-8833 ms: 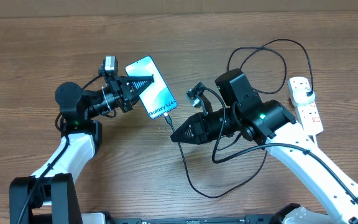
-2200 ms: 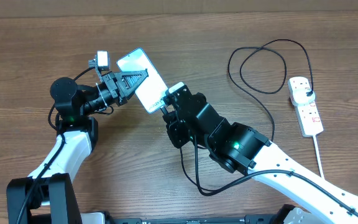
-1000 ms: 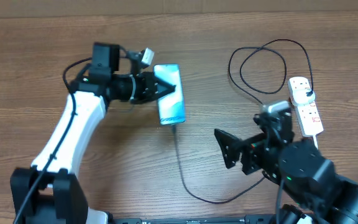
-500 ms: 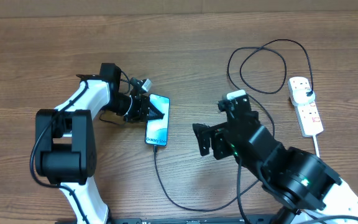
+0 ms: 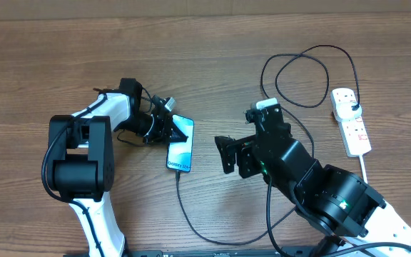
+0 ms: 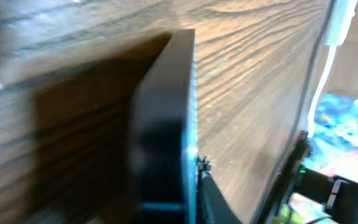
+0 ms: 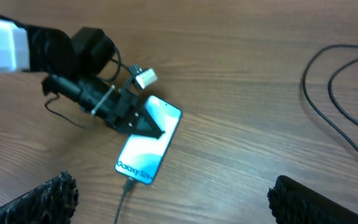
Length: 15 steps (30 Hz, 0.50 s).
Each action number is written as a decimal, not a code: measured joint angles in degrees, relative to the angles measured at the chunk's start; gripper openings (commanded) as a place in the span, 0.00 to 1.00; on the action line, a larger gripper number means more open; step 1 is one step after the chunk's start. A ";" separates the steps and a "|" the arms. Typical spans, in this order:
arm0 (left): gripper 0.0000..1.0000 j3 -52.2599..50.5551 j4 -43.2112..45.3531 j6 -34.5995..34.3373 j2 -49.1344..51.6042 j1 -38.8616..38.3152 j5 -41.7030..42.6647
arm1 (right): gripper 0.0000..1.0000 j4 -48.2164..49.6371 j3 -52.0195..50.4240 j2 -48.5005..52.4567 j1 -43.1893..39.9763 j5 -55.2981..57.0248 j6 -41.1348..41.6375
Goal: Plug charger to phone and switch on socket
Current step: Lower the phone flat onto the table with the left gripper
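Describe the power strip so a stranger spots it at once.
Go to the right edge of the table, beyond the looped black cable. The power strip lies there: the only white bar, with red-marked switches and a black plug in it.

From my remote station, the overhead view arrives bright and evenly lit from above, the wooden table (image 5: 34, 57) sharp edge to edge, with only short, soft shadows under the arms. My left wrist camera sits too close: the phone (image 6: 166, 124) is a dark, unfocused slab throwing a broad shadow to its left, and the far right is washed out. The right wrist view is soft, but the right gripper's fingers (image 7: 48, 196) are crisp at the lower corners.
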 measured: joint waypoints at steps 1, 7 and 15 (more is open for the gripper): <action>0.23 0.00 0.15 0.28 0.09 0.02 -0.85 | 1.00 -0.48 0.00 0.00 0.00 0.00 0.02; 0.41 0.59 -0.70 0.02 0.20 0.00 -1.42 | 1.00 -1.22 0.00 0.00 0.00 0.00 0.09; 0.60 1.55 -1.73 -1.57 -0.68 -0.66 -2.40 | 1.00 -1.20 0.00 0.00 0.00 -0.02 0.07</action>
